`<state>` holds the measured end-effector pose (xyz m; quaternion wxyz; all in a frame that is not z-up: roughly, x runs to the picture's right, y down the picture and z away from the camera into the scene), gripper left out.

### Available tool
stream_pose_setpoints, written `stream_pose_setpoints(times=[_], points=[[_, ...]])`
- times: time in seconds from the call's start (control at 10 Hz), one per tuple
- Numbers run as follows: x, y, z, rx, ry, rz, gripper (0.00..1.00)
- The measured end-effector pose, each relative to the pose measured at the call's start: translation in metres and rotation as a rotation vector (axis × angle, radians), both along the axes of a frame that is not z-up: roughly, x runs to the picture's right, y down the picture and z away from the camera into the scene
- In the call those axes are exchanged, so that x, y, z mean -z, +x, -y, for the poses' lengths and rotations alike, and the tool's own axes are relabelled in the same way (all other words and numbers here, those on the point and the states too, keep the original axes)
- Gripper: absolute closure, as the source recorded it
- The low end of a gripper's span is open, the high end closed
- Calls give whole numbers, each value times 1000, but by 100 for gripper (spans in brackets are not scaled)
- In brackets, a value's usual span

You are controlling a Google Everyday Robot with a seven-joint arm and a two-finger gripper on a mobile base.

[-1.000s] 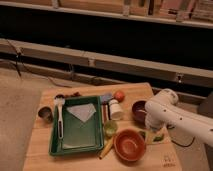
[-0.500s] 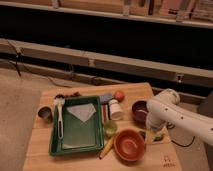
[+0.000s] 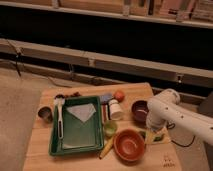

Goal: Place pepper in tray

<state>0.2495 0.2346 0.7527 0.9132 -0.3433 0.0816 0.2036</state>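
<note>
Gripper (image 3: 151, 129): points down at the end of the white arm (image 3: 172, 112), low over the right part of the wooden table (image 3: 40, 150). Jaws wide apart, cannot tell whether grasping anything; masked by the wrist from this side.

Pepper (image 3: 157, 137): lies on the table directly below the gripper as a slim green shape. Touching the gripper or just under it, cannot tell which. Sits outside the tray and well apart from it.

Just left of the pepper: an orange bowl (image 3: 129, 144), upright, near the table's front edge. Behind the gripper and slightly left: a purple bowl (image 3: 139, 110), its right side covered by the arm.

Further left: a small lime-green cup (image 3: 109, 129), between the orange bowl and the tray, just beside the tray's right rim. In front of it: a yellow-orange vegetable (image 3: 106, 148), lying slantwise by the tray's front right corner. Behind the cup: a white jar (image 3: 115, 109), upright. Toward the far edge: a red round fruit (image 3: 119, 95) and a blue object (image 3: 106, 98).

Tray (image 3: 75, 136): dark green, fills the left half of the table and holds a white folded cloth (image 3: 81, 112) in its far part. Along its left rim: a white-handled utensil (image 3: 59, 115); inside or resting on the rim, cannot tell. Left of the tray: a metal cup (image 3: 45, 114).
</note>
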Motion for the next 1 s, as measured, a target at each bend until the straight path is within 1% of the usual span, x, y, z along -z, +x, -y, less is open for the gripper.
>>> stream_pose_setpoints(times=[0.3, 0.6, 0.8, 0.9, 1.0], points=[[-5, 0, -2, -1, -14, 0, 20], [-18, 7, 6, 9, -20, -13, 20], [-21, 9, 8, 16, -23, -16, 20], [-25, 10, 8, 36, -33, -25, 20], [-26, 7, 9, 42, -35, -23, 20]])
